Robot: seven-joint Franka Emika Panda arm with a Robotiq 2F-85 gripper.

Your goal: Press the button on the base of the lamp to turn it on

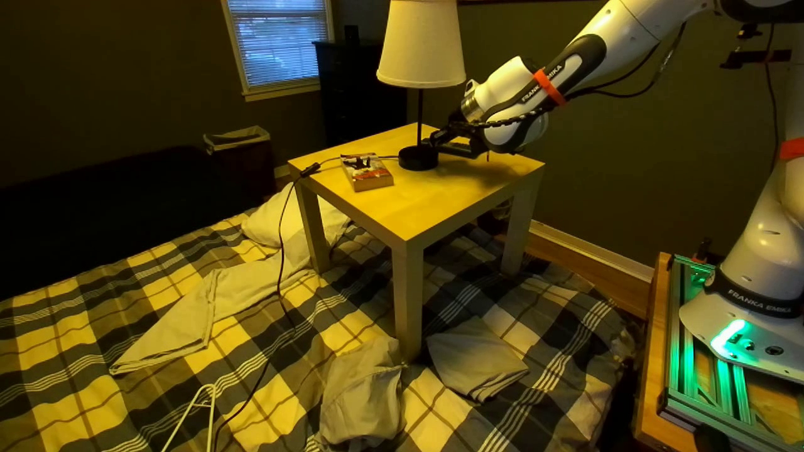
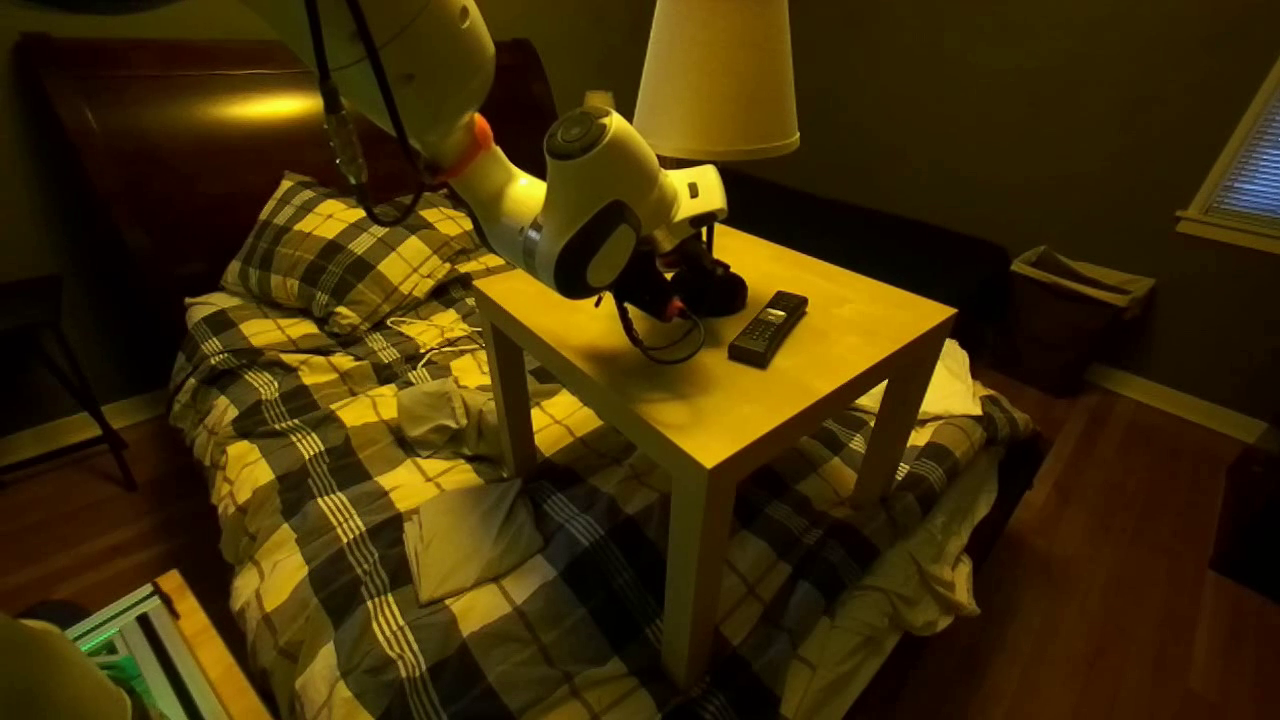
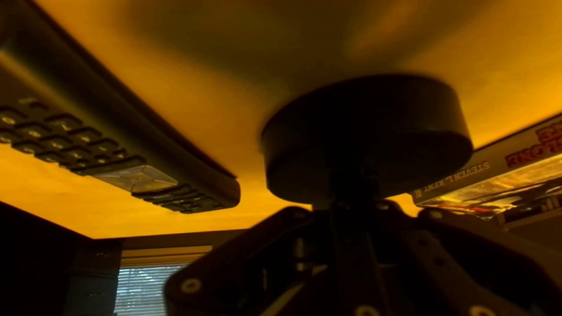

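The lamp point(image 1: 422, 47) stands upright on the small table, with a cream tapering shade and a thin dark stem. Its shade also shows in an exterior view point(image 2: 718, 85). The round dark base point(image 1: 417, 159) sits on the tabletop. In the wrist view, which stands upside down, the base point(image 3: 303, 153) fills the middle. My gripper point(image 1: 433, 142) is low over the table, with its tips at the stem side of the base. In the wrist view the fingers point(image 3: 353, 188) look shut together and overlap the base. Contact cannot be told. No button can be made out.
A dark remote point(image 2: 768, 328) lies on the light wooden table point(image 2: 830, 370) beside the base. A thick paperback book point(image 1: 366, 172) lies at the base's other side. A black cord point(image 1: 281, 251) runs off the table edge. The table stands on a plaid bed point(image 1: 188, 263).
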